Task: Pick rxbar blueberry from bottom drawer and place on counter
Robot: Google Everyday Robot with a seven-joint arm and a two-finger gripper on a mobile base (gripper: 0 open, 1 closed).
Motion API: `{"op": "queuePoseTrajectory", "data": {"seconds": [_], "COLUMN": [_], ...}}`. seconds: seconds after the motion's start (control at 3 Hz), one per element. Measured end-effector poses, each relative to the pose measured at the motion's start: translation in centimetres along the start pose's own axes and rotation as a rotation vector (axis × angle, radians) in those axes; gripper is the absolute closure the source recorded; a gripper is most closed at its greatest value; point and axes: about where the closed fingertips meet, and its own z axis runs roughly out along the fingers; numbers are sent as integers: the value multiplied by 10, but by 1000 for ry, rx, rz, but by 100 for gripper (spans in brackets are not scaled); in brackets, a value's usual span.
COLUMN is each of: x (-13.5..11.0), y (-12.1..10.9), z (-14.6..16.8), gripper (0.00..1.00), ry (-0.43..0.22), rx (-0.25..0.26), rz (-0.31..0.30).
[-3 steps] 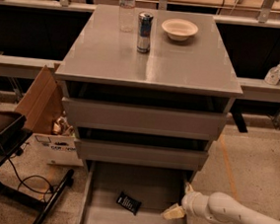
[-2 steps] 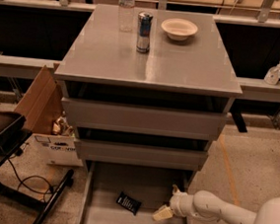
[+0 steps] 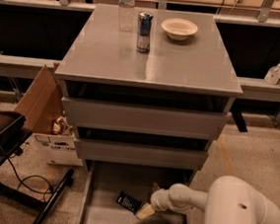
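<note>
End effector [image 3: 145, 211] low in bottom drawer [image 3: 107, 187]

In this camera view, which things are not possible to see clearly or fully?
- The bar: its lettering is too small to read.
- The tool, low in the bottom drawer just right of the bar: whether it touches the bar is unclear.
- The drawer's right side: hidden by the arm.
- The bottle on the counter: its top is cut off by the upper edge.

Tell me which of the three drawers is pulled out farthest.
The bottom drawer: its floor is exposed, holding the rxbar blueberry, with the gripper inside it, right next to the bar. The top drawer and middle drawer show only their fronts.
</note>
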Motion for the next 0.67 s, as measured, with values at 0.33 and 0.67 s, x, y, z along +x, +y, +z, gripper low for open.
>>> {"op": "queuePoseTrajectory", "data": {"seconds": [0.33,0.67], "x": [-8,-10], "y": [4,11], "z": [37,52], "gripper": [0,0], "ry": [46,49], "rx": [-19,-38], "rz": [-70,-79]}}
